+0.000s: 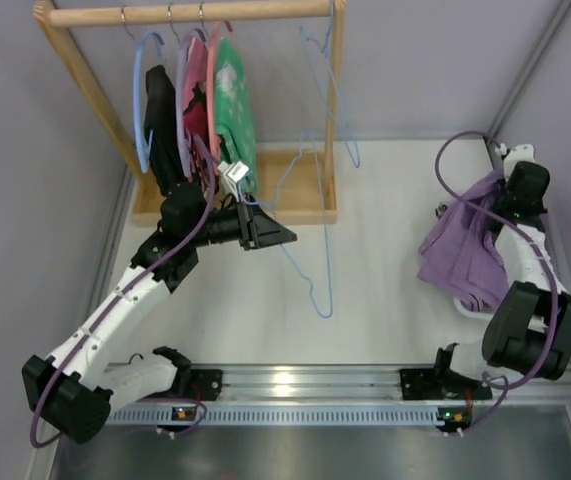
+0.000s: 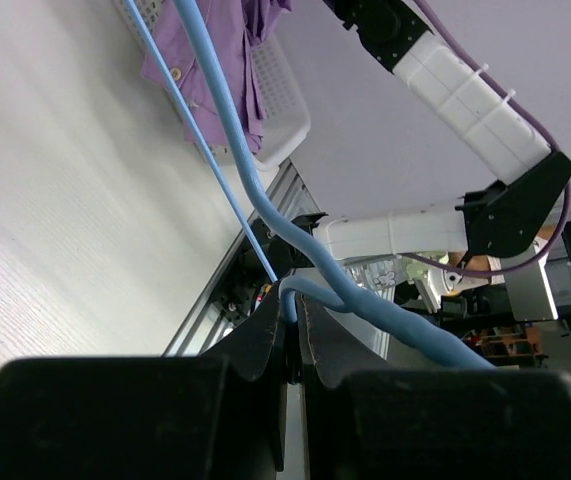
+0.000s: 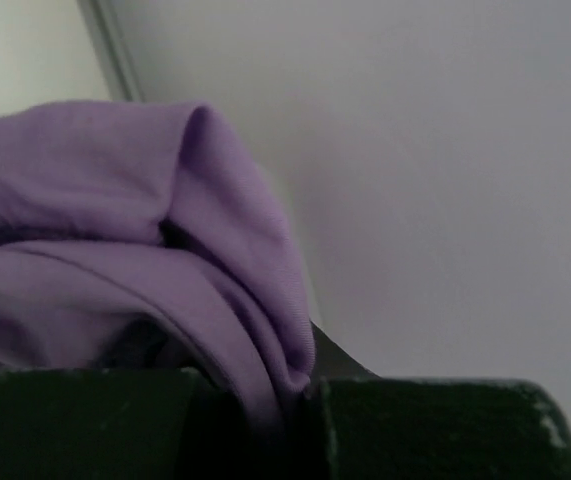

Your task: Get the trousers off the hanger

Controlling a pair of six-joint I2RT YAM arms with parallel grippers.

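Lilac trousers hang bunched from the right gripper, well apart from the bare, tilted light-blue hanger.

This is a robotics lab test cell, not a home. Two black-and-white arms, left and right, are bolted to an aluminium rail along the near edge of a bare white counter. Purple cables loop along the arms. Plain grey panels wall in the far and left edges. The only domestic touch is a small wooden rack hung with garments, standing on the counter at its far left corner.
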